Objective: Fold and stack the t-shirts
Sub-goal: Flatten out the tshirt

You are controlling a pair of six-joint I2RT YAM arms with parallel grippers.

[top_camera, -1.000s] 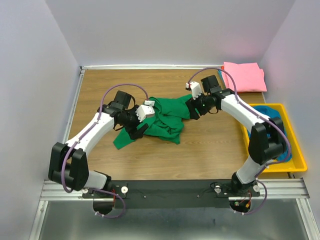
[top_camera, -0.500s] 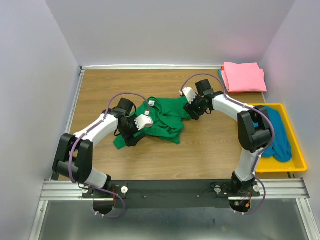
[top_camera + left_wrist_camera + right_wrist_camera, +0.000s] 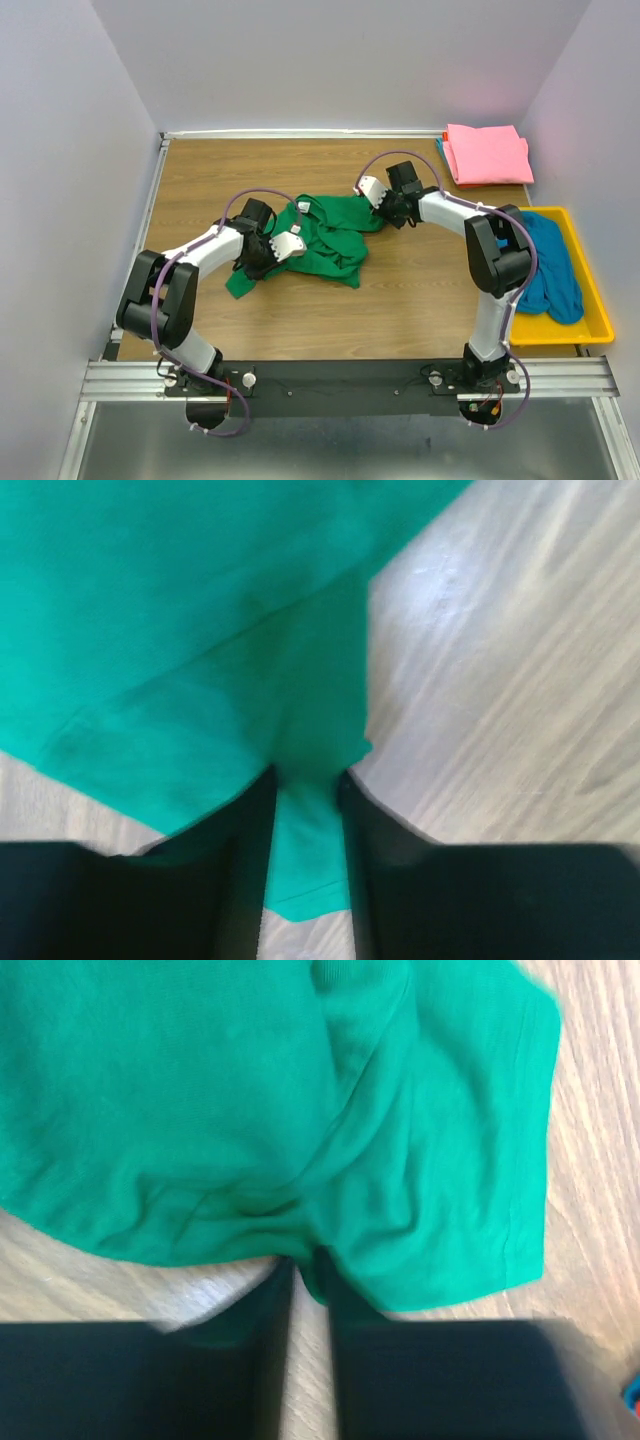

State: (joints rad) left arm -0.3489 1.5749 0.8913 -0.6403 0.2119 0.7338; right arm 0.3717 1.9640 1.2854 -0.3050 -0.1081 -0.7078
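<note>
left fingers [image 3: 238,880] and right fingers [image 3: 262,1350] pinch green t-shirt [image 3: 335,240] — arms folded low

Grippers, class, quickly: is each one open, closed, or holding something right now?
Left gripper: closed, pinching a fold of the green t-shirt.
Right gripper: closed on the green t-shirt's edge.
</note>
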